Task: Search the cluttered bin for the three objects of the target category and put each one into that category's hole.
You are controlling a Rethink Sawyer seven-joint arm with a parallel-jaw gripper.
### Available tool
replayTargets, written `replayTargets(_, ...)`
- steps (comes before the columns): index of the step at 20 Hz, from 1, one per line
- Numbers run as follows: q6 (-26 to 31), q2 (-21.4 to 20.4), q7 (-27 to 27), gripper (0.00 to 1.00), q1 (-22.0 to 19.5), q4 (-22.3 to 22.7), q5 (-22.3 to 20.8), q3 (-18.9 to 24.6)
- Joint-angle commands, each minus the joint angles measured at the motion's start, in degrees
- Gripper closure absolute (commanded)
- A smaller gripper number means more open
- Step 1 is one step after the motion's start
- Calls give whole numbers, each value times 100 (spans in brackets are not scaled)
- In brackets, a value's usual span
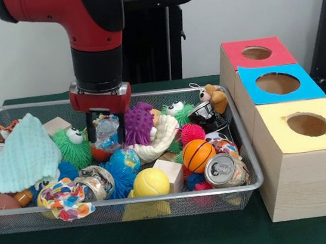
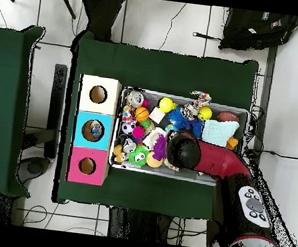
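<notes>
Between the two black fingers, toward the bin's far side: a crinkled clear bottle with a bluish label, apparently pinched, green googly-eyed toy just left, purple spiky ball just right. Best lifted straight up, grip kept firm on the slippery dented wall, clear of both neighbours. Then across to the blue hole, middle of three, bottle end-on before release.

A robotics lab: green-draped table, tiled floor strewn with cables.
</notes>
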Motion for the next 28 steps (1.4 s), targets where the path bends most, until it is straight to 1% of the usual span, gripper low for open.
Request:
replayTargets(1, -563, 339, 859, 0, -13, 360, -107, -29)
replayTargets(6, -609, 299, 823, 0, -26, 511, -48, -49)
replayTargets(12, -518, 123, 832, 0, 40, 661, 28, -87)
replayTargets(18, -393, 59, 777, 0, 52, 742, 59, -44)
replayTargets(22, -226, -73, 741, 0, 32, 955, 109, 9)
replayTargets(28, -171, -146, 645, 0, -50, 1176, 116, 147)
